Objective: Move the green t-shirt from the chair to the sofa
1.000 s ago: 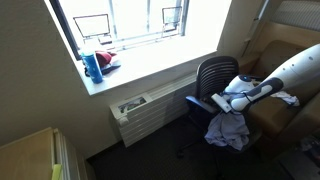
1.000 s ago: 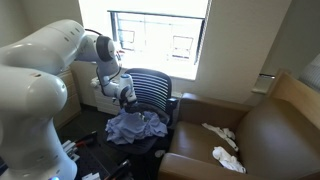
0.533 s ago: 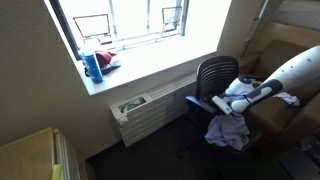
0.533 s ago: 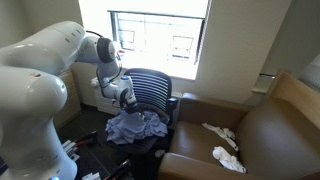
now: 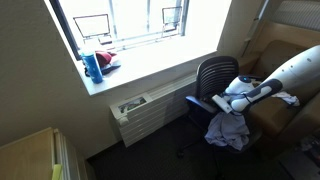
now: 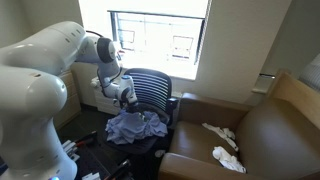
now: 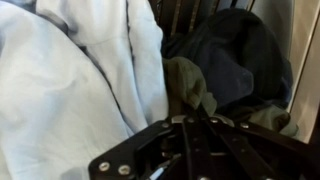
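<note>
In the wrist view my gripper [image 7: 190, 119] is shut, its fingers pinching a fold of the olive-green t-shirt [image 7: 188, 85]. The shirt lies between a pale blue garment [image 7: 70, 70] and a dark navy one [image 7: 240, 55]. In both exterior views the gripper [image 6: 134, 107] [image 5: 222, 104] sits low over a heap of clothes [image 6: 135, 128] [image 5: 228, 130] on the seat of the black office chair [image 6: 155, 88] [image 5: 215, 74]. The green shirt cannot be picked out in that heap there. The brown sofa [image 6: 255, 135] stands right beside the chair.
Two white cloths [image 6: 218, 132] [image 6: 228, 158] lie on the sofa seat. A radiator [image 5: 150, 112] and a window sill with a blue bottle [image 5: 93, 66] are behind the chair. The sofa's arm [image 6: 200, 102] touches the chair's side.
The arm and the heap of clothes stand as before in both exterior views. The jaws have come together on the fabric.
</note>
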Motion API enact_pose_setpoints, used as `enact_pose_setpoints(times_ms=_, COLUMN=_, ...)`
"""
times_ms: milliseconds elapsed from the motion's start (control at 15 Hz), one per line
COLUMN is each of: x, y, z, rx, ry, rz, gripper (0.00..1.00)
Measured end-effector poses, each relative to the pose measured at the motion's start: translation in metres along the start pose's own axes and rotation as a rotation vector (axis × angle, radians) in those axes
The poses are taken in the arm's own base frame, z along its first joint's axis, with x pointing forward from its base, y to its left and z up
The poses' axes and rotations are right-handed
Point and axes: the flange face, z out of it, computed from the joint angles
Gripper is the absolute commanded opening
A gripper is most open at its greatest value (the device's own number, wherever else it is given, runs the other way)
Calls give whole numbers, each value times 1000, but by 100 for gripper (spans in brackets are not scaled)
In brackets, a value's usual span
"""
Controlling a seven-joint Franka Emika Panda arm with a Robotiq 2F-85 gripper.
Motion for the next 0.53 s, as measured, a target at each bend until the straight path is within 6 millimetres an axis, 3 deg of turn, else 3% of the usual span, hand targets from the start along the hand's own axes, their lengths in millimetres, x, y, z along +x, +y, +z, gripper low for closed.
enact_pose_setpoints(times_ms=133, x=12, y=-15, z=-14, rx=40, ry=66, rz=-45, gripper=1)
enact_pose_setpoints(times_ms=267, x=22, y=-41, z=-46, rx=106, ry=154, rz=-103, gripper=1)
enact_pose_setpoints(times_ms=533, x=31, y=-93, z=-147, rx=247, ry=346, rz=-165, gripper=1)
